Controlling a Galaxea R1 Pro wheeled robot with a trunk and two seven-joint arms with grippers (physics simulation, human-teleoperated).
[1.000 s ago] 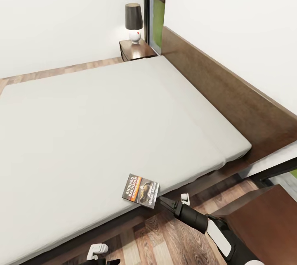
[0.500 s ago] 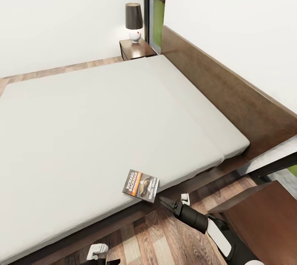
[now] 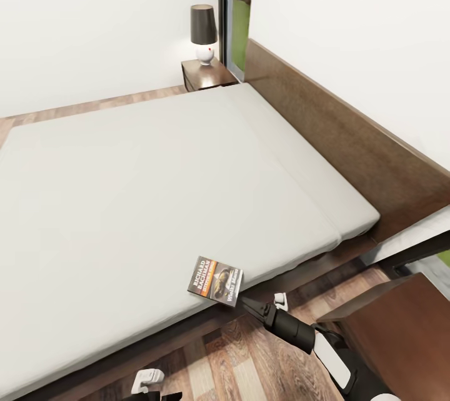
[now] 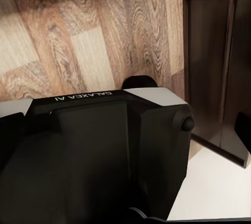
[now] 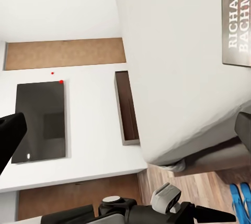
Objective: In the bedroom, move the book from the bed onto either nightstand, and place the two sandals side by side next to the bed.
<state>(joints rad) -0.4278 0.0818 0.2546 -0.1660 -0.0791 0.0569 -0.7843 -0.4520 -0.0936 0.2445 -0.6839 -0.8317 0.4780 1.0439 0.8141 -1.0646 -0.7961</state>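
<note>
My right gripper (image 3: 245, 302) sits just short of the Bachman paperback (image 3: 215, 280) at the mattress (image 3: 125, 201) edge; fingers spread, empty. Left gripper's state I cannot tell. Blue sandal (image 5: 239, 203), cut off.
</note>
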